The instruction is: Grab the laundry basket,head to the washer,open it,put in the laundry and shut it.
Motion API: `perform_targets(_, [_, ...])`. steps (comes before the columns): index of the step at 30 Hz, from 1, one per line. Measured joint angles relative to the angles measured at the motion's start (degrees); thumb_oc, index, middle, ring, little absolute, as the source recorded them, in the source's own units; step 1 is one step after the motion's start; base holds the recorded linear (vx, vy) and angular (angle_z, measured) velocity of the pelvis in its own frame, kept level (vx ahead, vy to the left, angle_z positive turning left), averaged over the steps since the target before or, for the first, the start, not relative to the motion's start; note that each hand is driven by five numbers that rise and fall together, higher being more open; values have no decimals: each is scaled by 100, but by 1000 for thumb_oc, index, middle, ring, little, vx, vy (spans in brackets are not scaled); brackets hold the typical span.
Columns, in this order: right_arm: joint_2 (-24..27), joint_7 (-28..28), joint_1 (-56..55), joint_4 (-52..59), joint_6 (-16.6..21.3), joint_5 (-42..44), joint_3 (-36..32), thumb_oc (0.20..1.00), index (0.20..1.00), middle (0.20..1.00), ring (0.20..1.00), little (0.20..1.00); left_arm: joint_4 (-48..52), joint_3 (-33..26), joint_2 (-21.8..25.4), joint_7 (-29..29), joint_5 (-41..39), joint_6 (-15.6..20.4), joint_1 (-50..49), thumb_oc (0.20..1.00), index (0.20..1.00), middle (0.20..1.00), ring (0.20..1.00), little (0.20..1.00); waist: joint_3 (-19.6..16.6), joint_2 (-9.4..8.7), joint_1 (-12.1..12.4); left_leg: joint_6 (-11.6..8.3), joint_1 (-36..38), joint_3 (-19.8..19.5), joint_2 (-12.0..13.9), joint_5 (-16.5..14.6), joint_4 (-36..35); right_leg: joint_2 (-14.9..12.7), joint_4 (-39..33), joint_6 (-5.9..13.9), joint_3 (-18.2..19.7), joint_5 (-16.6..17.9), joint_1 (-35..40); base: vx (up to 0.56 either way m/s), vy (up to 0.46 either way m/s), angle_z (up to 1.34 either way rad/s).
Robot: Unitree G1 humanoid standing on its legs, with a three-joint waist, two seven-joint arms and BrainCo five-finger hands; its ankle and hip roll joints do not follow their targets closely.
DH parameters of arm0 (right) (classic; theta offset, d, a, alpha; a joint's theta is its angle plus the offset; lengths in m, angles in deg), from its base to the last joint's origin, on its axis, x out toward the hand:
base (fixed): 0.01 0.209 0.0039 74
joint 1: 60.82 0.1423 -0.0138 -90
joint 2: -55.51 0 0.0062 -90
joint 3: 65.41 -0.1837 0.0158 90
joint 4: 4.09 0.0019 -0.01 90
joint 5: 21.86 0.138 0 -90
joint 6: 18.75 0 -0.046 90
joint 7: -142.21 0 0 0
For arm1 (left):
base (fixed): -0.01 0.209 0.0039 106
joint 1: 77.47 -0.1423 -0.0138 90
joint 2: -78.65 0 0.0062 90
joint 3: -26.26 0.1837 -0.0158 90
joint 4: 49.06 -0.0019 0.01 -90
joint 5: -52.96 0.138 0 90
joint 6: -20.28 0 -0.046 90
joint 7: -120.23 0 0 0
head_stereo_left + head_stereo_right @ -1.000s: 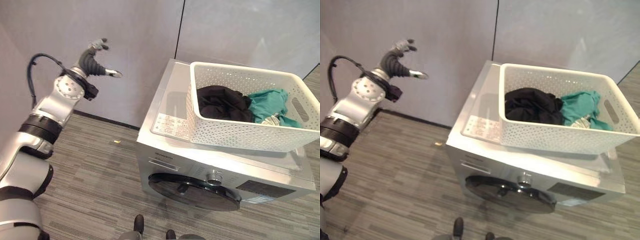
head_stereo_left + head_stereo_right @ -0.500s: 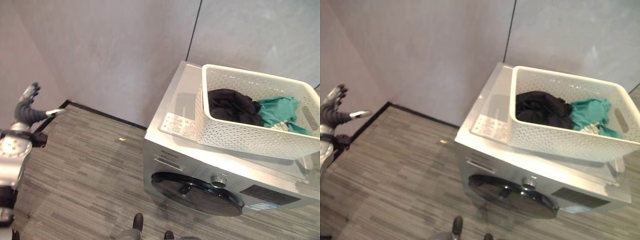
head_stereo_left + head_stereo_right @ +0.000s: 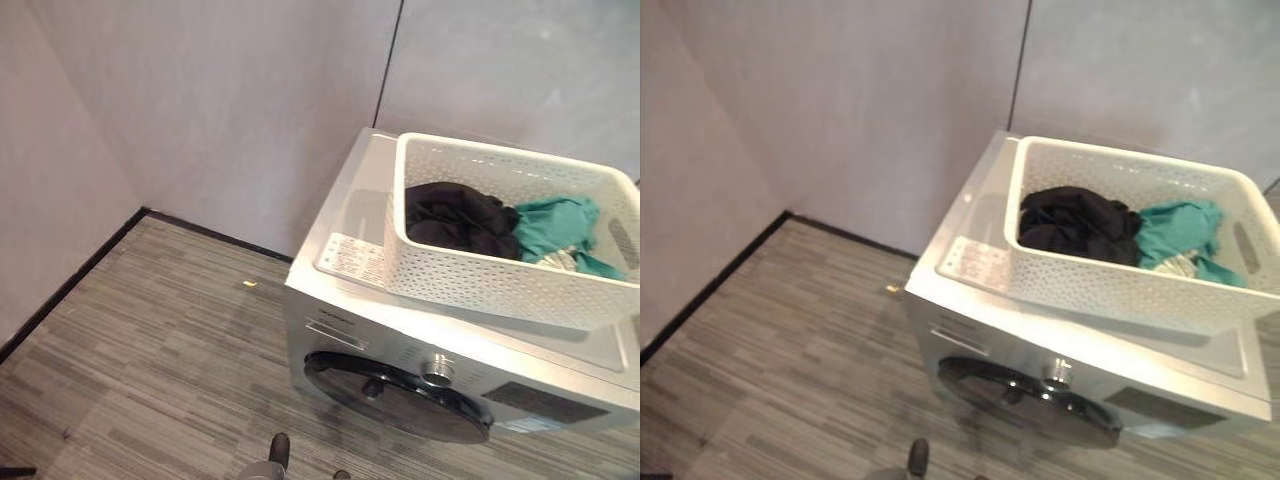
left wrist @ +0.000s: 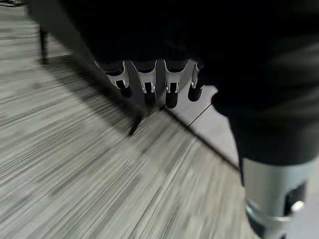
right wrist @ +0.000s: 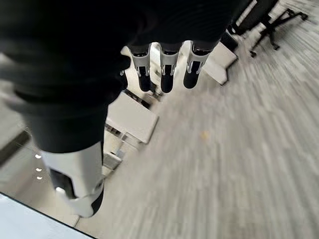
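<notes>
Standing against the grey wall panels, the silver front-loading washer takes up the right half of the head views, set on striped grey flooring edged by a black skirting strip. Its round dark door sits flush with the front face, closed, and a metal dial sticks out just above the door's upper rim. A white label lies flat on the washer's top near the left front corner. The white perforated laundry basket rests on the washer's top, toward the right and rear, upright, with a slot handle cut in its far right end wall. Inside the basket a black garment is bunched at the left, touching a teal garment bunched at the right. A small yellow speck lies on the floor near the wall, left of the washer. Left hand: fingers straight and relaxed, holding nothing, floor beyond them. Right hand: fingers likewise straight, empty, with floor and pale boxes beyond. Neither hand is touching the basket or washer.
</notes>
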Motion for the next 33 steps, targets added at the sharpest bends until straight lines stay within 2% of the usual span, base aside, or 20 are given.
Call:
perform_targets(1, [-18, -64, 121, -2, 54, -1, 66, 1000, 1000, 1000, 1000, 1000, -392, 141, 41, -24, 0, -8, 363, 1000, 1000, 1000, 1000, 1000, 12, -174, -73, -9, -140, 283, 52, -148, 222, -112, 1, -62, -88, 56, -90, -184, 41, 13])
perform_targets(2, [-173, -142, 386, 77, 95, -20, 171, 1000, 1000, 1000, 1000, 1000, -884, 292, 59, -52, -18, 6, 882, 1000, 1000, 1000, 1000, 1000, 65, -419, -116, -72, -277, 630, 331, -381, 1216, -220, 6, -154, -100, 135, -123, -175, 67, 5])
perform_targets(3, [-210, -202, 473, 220, 144, -23, 276, 1000, 1000, 1000, 1000, 1000, -1091, 451, 40, -77, -26, 4, 1034, 1000, 1000, 1000, 1000, 1000, 75, -441, -119, -258, -235, 689, 597, -566, 1823, -210, 6, -182, -85, 154, -140, -137, 78, -7])
perform_targets(6, [-427, -344, 533, 801, 250, -459, 983, 1000, 1000, 1000, 1000, 1000, -1198, 700, -225, -141, -33, 27, 1244, 1000, 1000, 1000, 1000, 1000, 79, -364, -341, -708, 544, 397, 1199, -779, 2413, -154, 201, -128, -50, 181, -284, -161, 175, -3])
perform_targets(9, [-1014, -478, 714, 1302, 175, -1078, 1715, 1000, 1000, 1000, 1000, 1000, -1399, 883, -387, -123, -93, 34, 1596, 1000, 1000, 1000, 1000, 1000, 115, -103, -549, -921, 1185, 440, 1356, -595, 1454, -182, 295, -54, -194, 229, -364, -129, 161, 35])
perform_targets(10, [-1193, -515, 861, 1356, 172, -1276, 2209, 1000, 1000, 1000, 1000, 1000, -1436, 1060, -527, -118, -203, 30, 1749, 1000, 1000, 1000, 1000, 1000, 108, 45, -639, -913, 1377, 578, 1329, -504, 920, -196, 329, 36, -277, 247, -392, -155, 183, 38])
perform_targets(11, [-1277, -366, 1024, 1339, 121, -1421, 3036, 1000, 1000, 1000, 1000, 1000, -1418, 1197, -740, -125, -219, 43, 1886, 1000, 1000, 1000, 1000, 1000, 123, 280, -613, -859, 1542, 566, 1148, -559, 476, -415, 552, 299, -288, 251, -706, -223, 239, 37])
perform_targets(13, [-1711, -460, 1361, 1265, 126, -1482, 3271, 1000, 1000, 1000, 1000, 1000, -1616, 1458, -792, -51, -255, 71, 2037, 1000, 1000, 1000, 1000, 1000, 58, 383, -560, -717, 1368, 486, 892, -684, 362, -651, 319, 533, -268, 532, -667, -280, 283, 25])
perform_targets(15, [-1800, -426, 1687, 990, 102, -1491, 4042, 1000, 1000, 1000, 1000, 1000, -1985, 1993, -913, -8, -243, 22, 2251, 1000, 1000, 1000, 1000, 1000, 89, 476, -652, -615, 1332, 428, 604, -755, 132, -931, 207, 714, -303, 662, -719, -236, 231, 34])
perform_targets(17, [-2091, -293, 1849, 861, 95, -1491, 4788, 1000, 1000, 1000, 1000, 1000, -2064, 2558, -1139, -20, -149, 4, 2466, 1000, 1000, 1000, 1000, 1000, 101, 508, -613, -447, 1245, 418, 306, -840, 16, -1218, 137, 903, -410, 786, -778, -208, 175, 42])
perform_targets(19, [-2246, -166, 1905, 661, 92, -1505, 5119, 1000, 1000, 1000, 1000, 1000, -2068, 2652, -1157, -56, -19, 14, 2444, 1000, 1000, 1000, 1000, 1000, 96, 494, -470, -293, 1279, 417, 209, -840, -134, -1305, 159, 930, -394, 825, -893, -223, 144, -6])
perform_targets(20, [-2430, -159, 1896, 390, 117, -1601, 5150, 1000, 1000, 1000, 1000, 1000, -2105, 2673, -1065, -48, 105, 2, 2309, 1000, 1000, 1000, 1000, 1000, 115, 340, -433, -195, 1287, 504, 68, -795, -155, -1376, 206, 1004, -290, 966, -980, -145, 73, -42])
perform_targets(23, [-2502, -156, 1670, 123, 32, -1618, 5145, 1000, 1000, 1000, 1000, 1000, -2134, 2642, -983, -56, 294, -11, 2024, 1000, 1000, 1000, 1000, 1000, 150, 188, -441, -93, 1327, 628, 11, -811, -178, -1378, 310, 1048, -227, 1063, -1087, -311, 15, -42])
perform_targets(24, [-2545, -153, 1584, -187, 86, -1640, 5157, 1000, 1000, 1000, 1000, 1000, -2043, 2685, -934, -59, 317, -4, 1975, 1000, 1000, 1000, 1000, 1000, 252, 120, -440, -28, 1191, 769, 36, -810, 101, -1333, 496, 1170, -60, 1296, -1273, -284, -57, -38])
perform_targets(26, [-2540, -52, 1420, -241, 4, -1640, 5200, 1000, 1000, 1000, 1000, 1000, -2010, 2663, -900, -62, 318, 5, 1982, 1000, 1000, 1000, 1000, 1000, 335, 184, -463, 89, 1160, 750, 154, -917, 86, -1215, 650, 1176, -41, 1411, -1439, -242, -90, -32])
perform_targets(27, [-2532, -3, 1352, -330, 1, -1650, 5228, 1000, 1000, 1000, 1000, 1000, -2038, 2653, -862, -62, 321, 19, 2000, 1000, 1000, 1000, 1000, 1000, 369, 235, -483, 148, 1136, 801, 244, -844, 124, -1199, 889, 1172, -7, 1222, -1509, -174, -112, -9])
perform_targets(28, [-2526, 44, 1331, -412, -35, -1663, 5263, 1000, 1000, 1000, 1000, 1000, -2057, 2648, -852, -57, 321, 27, 2000, 1000, 1000, 1000, 1000, 1000, 380, 301, -536, 119, 1142, 793, 360, -775, 119, -1111, 1392, 1091, 135, 809, -1601, -95, -80, 6])
perform_targets(30, [-2419, 182, 1124, -207, -81, -1779, 5269, 1000, 1000, 1000, 1000, 1000, -1877, 2622, -859, -59, 320, 79, 1967, 1000, 1000, 1000, 1000, 1000, 358, 509, -445, 8, 1140, 739, 617, -699, 64, -831, 2727, 948, 415, 164, -1860, -69, -259, 10])
perform_targets(31, [-2290, 226, 1074, 121, -109, -1892, 5259, 1000, 1000, 1000, 1000, 1000, -1849, 2545, -869, -54, 315, 90, 1912, 1000, 1000, 1000, 1000, 1000, 321, 468, -353, -54, 1088, 661, 684, -705, 122, -880, 2771, 982, 534, -148, -1677, -78, -404, 9])
perform_targets(33, [-2171, 225, 1041, 509, -86, -2016, 5263, 1000, 1000, 1000, 1000, 1000, -1843, 2509, -788, -36, 315, 92, 1881, 1000, 1000, 1000, 1000, 1000, 142, 227, -312, -201, 970, 527, 655, -726, 197, -950, 1796, 998, 730, -444, -1145, -65, -307, 12])
